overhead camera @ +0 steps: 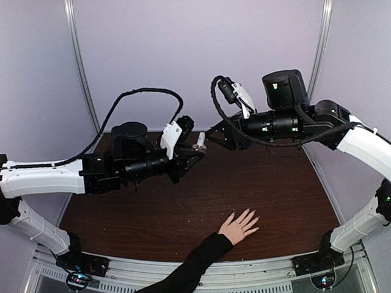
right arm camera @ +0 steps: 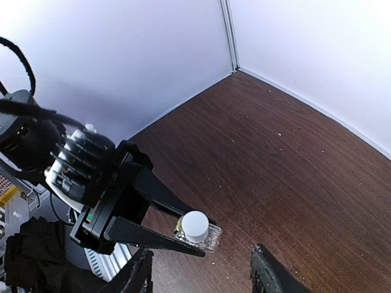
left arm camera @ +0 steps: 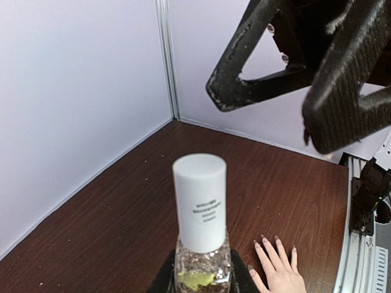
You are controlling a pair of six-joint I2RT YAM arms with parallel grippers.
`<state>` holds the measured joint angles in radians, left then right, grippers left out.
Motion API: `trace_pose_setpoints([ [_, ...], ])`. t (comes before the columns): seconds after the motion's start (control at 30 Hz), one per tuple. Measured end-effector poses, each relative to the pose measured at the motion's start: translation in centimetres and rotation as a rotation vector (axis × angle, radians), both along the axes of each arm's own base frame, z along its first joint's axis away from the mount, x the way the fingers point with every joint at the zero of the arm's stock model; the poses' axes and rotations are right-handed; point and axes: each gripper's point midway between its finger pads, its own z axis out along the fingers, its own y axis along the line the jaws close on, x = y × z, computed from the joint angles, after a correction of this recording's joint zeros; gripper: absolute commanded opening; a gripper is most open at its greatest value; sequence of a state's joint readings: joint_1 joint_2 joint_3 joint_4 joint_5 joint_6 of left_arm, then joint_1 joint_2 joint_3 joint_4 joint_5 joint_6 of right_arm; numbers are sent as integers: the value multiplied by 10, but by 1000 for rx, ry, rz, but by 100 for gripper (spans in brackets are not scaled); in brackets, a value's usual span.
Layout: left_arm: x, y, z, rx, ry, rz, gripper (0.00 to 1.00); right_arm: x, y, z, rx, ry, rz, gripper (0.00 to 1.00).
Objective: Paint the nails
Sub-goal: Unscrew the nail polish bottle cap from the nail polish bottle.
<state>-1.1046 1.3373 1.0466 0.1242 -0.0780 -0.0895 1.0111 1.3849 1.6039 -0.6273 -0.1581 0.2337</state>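
While clamping the bottle (left arm camera: 201, 268) in the closed left gripper (overhead camera: 197, 149), risked wrenching it loose through a skewed bite on the cap (left arm camera: 200, 198) by the half-open, empty right gripper (left arm camera: 264, 113). Saw nails (left arm camera: 264, 238) at near right.

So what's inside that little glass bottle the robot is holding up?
Clear speckled liquid with a yellow-green blob low in the bottle. The white cap hides the neck and any brush; the left gripper covers the base.

A dark brown wooden table (overhead camera: 293, 201) carries a hand (overhead camera: 238, 227) lying flat near its front edge, fingers spread.
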Motion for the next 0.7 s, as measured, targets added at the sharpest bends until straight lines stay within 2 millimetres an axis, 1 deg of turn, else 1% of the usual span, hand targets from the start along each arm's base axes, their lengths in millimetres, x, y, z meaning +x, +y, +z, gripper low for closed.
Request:
trace_pose_setpoints([
  [0.23,5,-7,-13,43,4,35,0,14,9,-13,18,65,-72,44],
  [0.43,6,-8,-13,50,0,47,0,21,16,-26,13,107,-103,34],
  [0.63,8,-7,-13,52,-3,58,0,23,18,-28,22,120,-112,17],
  [0.7,8,-6,-13,51,-3,62,0,23,19,-27,30,120,-112,8],
])
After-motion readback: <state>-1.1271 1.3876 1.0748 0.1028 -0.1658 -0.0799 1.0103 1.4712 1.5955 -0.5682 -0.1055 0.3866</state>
